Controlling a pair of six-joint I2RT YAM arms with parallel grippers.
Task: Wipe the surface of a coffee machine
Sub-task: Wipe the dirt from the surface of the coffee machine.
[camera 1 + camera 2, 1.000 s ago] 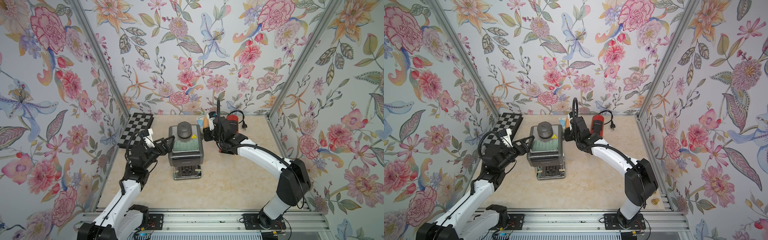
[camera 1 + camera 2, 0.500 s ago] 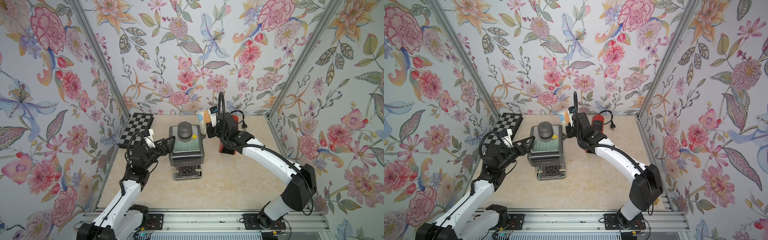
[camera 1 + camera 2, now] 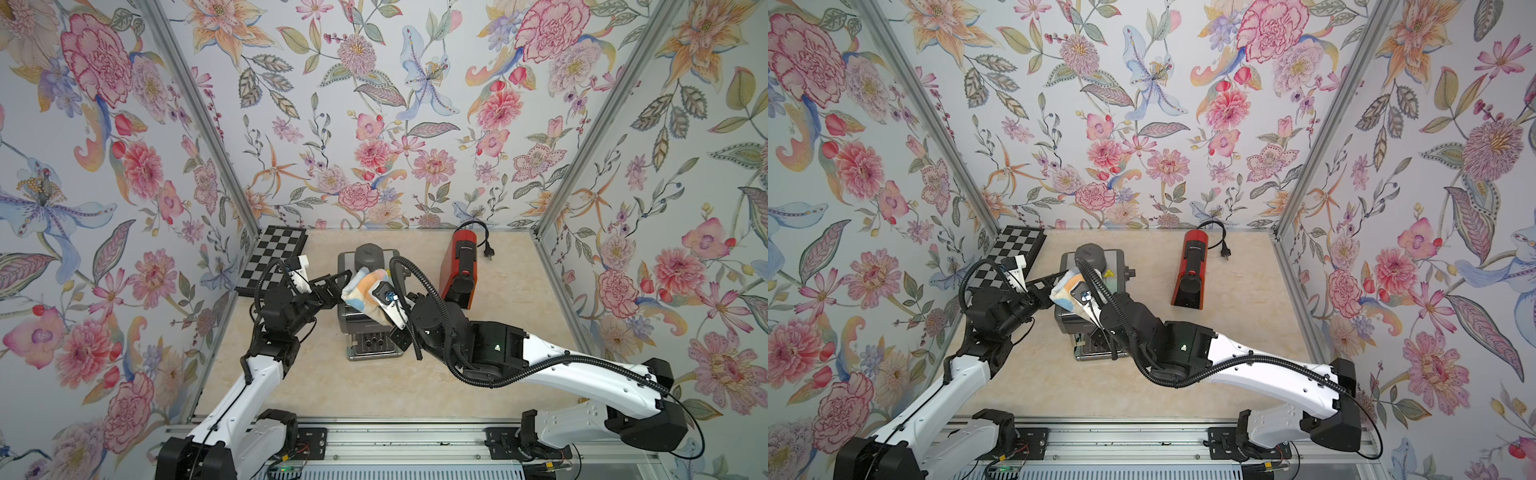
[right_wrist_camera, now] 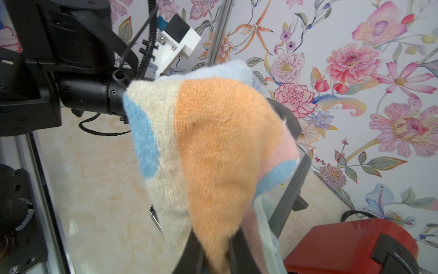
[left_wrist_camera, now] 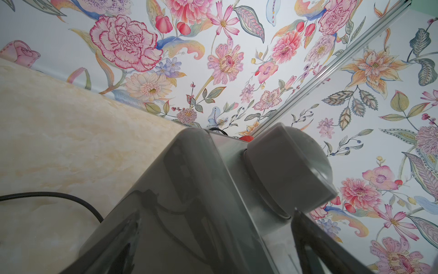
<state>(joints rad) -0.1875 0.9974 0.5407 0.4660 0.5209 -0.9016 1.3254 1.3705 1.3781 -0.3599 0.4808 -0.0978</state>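
We see the machine (image 3: 361, 322) upright between our grippers, its long axis running from the back wall toward our base and its front panel facing us. The right gripper (image 4: 214, 253) pinches the cloth (image 3: 359, 293), which bunches past its fingertips over the machine's top, beside the dome. The left gripper (image 3: 334, 286) is spread, with the machine's upper side edge between its fingers. A red machine (image 3: 461, 266) stands outward of the right fingers, with bare table (image 3: 374, 386) between them. A chessboard (image 3: 272, 257) lies outward of the left fingers.
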